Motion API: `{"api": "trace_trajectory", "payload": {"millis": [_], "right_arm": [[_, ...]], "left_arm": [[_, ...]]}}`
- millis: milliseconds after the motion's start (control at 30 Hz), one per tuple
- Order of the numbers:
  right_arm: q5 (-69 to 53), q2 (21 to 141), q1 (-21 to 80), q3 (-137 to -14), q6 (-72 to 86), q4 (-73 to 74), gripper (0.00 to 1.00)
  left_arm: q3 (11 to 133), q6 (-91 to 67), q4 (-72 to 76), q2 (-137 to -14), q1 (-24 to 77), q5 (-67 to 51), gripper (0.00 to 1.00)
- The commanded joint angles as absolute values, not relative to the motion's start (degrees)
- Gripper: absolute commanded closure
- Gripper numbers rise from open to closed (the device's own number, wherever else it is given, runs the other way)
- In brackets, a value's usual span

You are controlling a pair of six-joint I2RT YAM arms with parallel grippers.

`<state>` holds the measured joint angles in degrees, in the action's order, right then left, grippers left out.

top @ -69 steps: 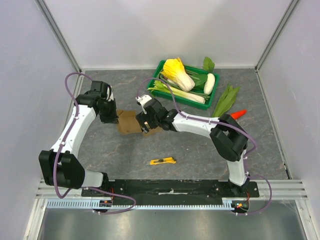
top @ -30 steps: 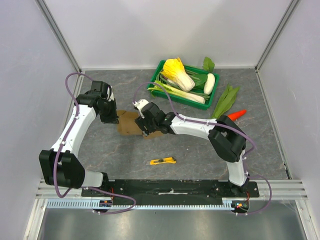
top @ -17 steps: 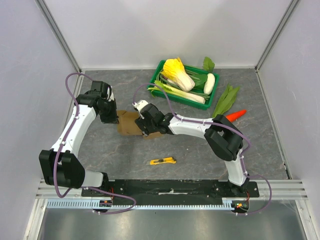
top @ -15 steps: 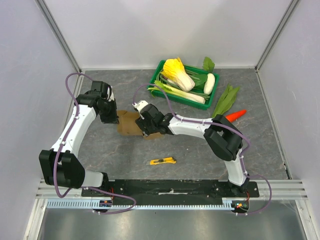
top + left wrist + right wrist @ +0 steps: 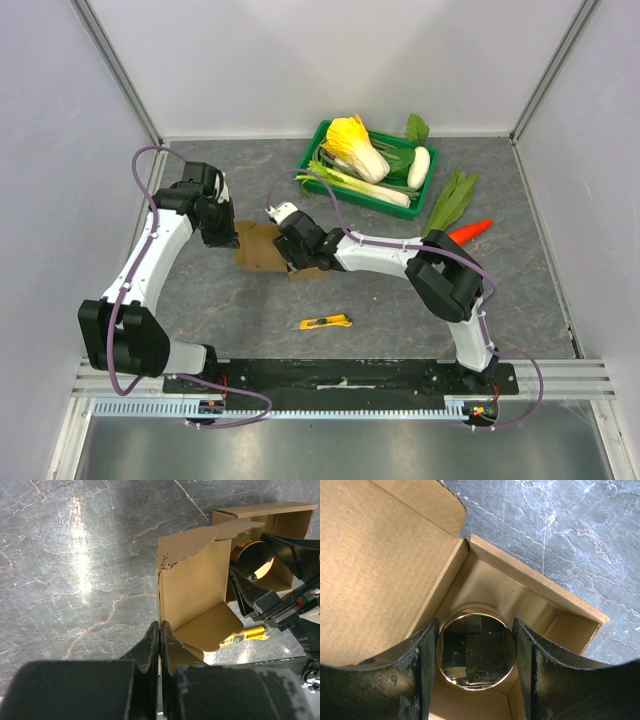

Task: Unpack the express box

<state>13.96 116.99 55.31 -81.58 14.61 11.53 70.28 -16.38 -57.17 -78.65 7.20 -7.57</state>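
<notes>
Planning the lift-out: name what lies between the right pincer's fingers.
A round, mirror-shiny object lies between the fingers of the right pincer, in a corner of the open express box; the right wrist view shows it.

From above, the right gripper [image 5: 297, 250] covers the open part of the box [image 5: 256, 250] — its contents are hidden there. In the right wrist view, whether the fingers [image 5: 420, 680] touch the disc [image 5: 476, 655] between them cannot be told; the lid [image 5: 380, 555] runs off the top and left edges. In the left wrist view the left gripper [image 5: 159, 628] is blurred and cut off below — a flap [image 5: 205, 627] half hides the knife [image 5: 246, 633].
</notes>
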Motion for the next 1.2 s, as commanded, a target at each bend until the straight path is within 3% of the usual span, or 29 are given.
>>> {"api": "trace_trajectory", "payload": {"millis": [0, 400, 733, 967, 1167], "right_arm": [[17.84, 111.90, 55.55, -83.67, 15.82, 13.80, 0.52], [17.49, 102.84, 54.58, -85.17, 19.07, 13.53, 0.53], [23.47, 95.37, 47.57, -77.27, 23.02, 17.75, 0.50], [24.69, 96.15, 41.31, -67.78, 24.61, 17.05, 0.49], [23.91, 99.13, 38.76, -64.16, 25.22, 14.94, 0.46]], "left_arm": [[70.84, -14.33, -57.04, -77.96, 7.29, -7.38, 0.98], [71.28, -15.12, -55.99, -77.87, 7.29, -5.89, 0.97], [71.98, -16.79, -54.58, -77.08, 7.21, 1.48, 0.97], [72.16, -18.01, -53.09, -77.26, 5.98, 5.27, 0.96], [71.89, -18.63, -52.12, -76.38, 5.19, 4.05, 0.90]]}}
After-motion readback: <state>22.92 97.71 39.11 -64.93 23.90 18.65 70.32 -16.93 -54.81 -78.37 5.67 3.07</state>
